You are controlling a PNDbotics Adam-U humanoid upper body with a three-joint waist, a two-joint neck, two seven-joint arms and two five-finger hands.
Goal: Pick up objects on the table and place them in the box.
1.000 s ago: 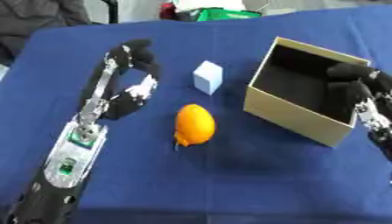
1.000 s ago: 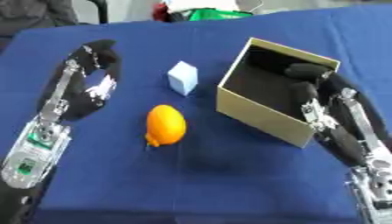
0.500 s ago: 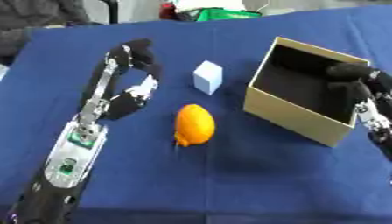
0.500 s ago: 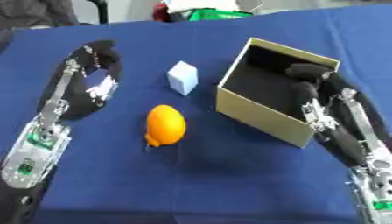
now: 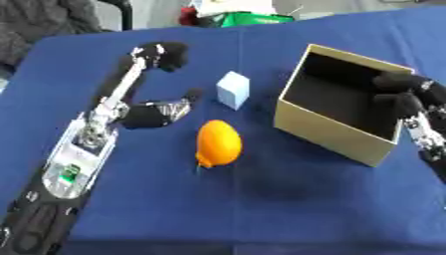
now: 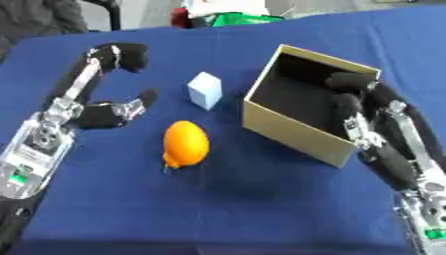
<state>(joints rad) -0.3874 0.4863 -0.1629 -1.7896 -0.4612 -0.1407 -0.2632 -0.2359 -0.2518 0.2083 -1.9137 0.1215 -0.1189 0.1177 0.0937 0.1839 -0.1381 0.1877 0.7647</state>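
Note:
An orange fruit (image 5: 219, 143) lies on the blue table near the middle. A small pale blue cube (image 5: 233, 89) stands just behind it. The tan cardboard box (image 5: 324, 128), open on top with a dark inside, sits to the right. My left hand (image 5: 150, 110) is left of the fruit and cube, open, with fingers arched up toward the far side and the thumb pointing toward the cube; it touches neither. My right hand (image 6: 355, 101) hovers with curled fingers over the box's right rim.
The blue cloth (image 5: 261, 199) covers the whole table. Green and white items (image 5: 240, 17) lie at the far edge. A dark garment (image 5: 44, 17) shows at the far left corner.
My left hand has opened wider, its fingers lifting toward the far side and its thumb spreading toward the cube. The right hand, fruit, cube and box stay put.

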